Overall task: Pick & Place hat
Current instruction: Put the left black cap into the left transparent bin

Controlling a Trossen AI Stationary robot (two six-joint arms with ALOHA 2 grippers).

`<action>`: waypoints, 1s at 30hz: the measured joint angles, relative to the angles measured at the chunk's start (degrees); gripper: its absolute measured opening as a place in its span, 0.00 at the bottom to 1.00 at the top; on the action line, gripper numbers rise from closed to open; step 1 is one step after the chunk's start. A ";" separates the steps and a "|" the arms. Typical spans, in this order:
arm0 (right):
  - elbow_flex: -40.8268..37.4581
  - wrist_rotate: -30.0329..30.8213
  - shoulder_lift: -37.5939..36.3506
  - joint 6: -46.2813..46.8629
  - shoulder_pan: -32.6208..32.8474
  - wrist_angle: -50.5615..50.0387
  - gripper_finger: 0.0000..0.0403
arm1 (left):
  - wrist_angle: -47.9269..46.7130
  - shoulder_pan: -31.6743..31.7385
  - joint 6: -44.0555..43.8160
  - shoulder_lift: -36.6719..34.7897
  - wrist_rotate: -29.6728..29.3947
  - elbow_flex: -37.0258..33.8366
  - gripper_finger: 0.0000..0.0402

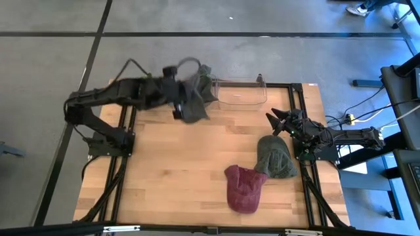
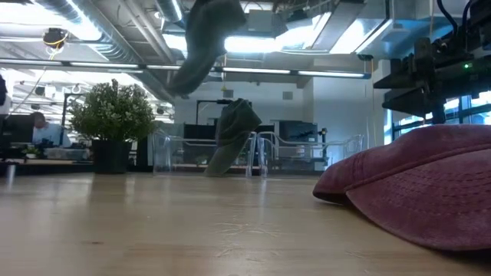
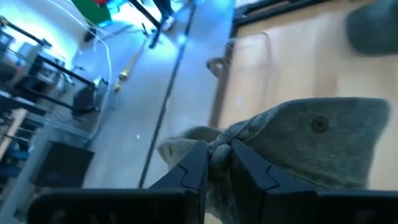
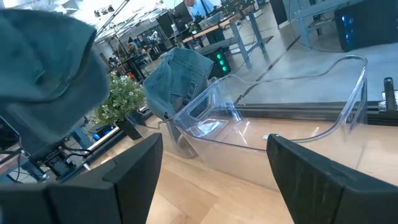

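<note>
Potted plant (image 2: 113, 123) beyond table (image 1: 170, 170); person at desk (image 2: 46, 130) behind.

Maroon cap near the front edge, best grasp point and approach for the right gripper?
Judgement: grip the maroon cap at the edge of its crown on the side toward the green cap, coming straight down. It lies flat on the table with soft fabric that bunches, as the left gripper shows pinching its grey cap. The right gripper, open, is nearest.
</note>
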 joint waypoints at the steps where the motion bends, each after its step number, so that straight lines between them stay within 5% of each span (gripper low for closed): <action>1: 0.00 0.30 0.00 -0.02 -0.02 0.00 0.72 | 1.42 1.97 1.83 -0.20 1.51 0.00 0.10; 15: 0.00 1.94 0.00 -0.15 -0.02 -0.04 0.72 | 4.28 25.97 19.37 0.29 26.71 0.11 0.10; 23: 0.00 4.94 0.00 0.07 0.00 -0.09 0.72 | 3.93 32.99 27.20 5.76 34.70 0.11 0.10; 30: 0.00 9.39 0.00 1.55 -0.02 -0.17 0.72 | 3.96 35.44 26.82 12.20 35.26 0.09 0.11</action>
